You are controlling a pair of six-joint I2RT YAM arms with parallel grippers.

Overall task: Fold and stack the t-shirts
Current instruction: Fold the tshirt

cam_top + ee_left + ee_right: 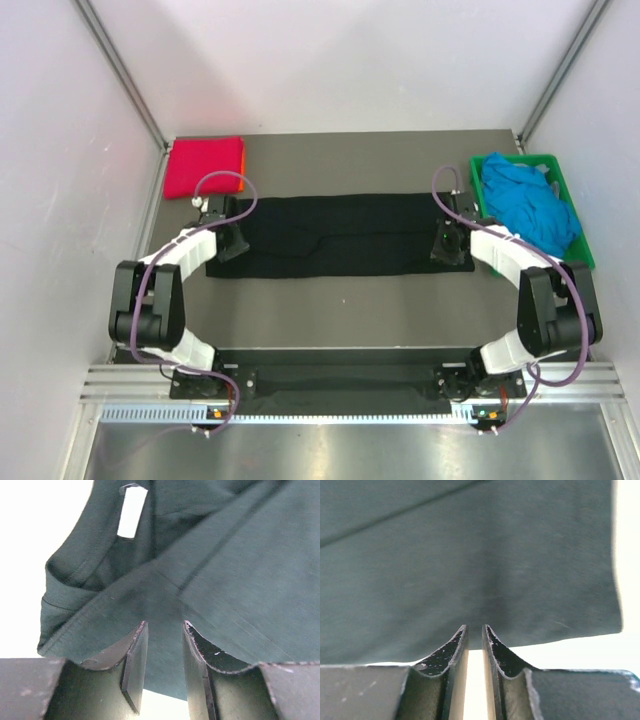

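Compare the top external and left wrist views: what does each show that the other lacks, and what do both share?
Only the top external view shows the folded magenta-red t-shirt in the far left corner, the green plastic crate holding crumpled bright blue t-shirts, and the right gripper. Only the left wrist view shows the small white neck label. Both show the large black cloth t-shirt and the left gripper.

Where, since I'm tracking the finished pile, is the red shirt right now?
In the top view, the red shirt lies folded at the table's far-left corner, just beyond the left end of the black shirt.
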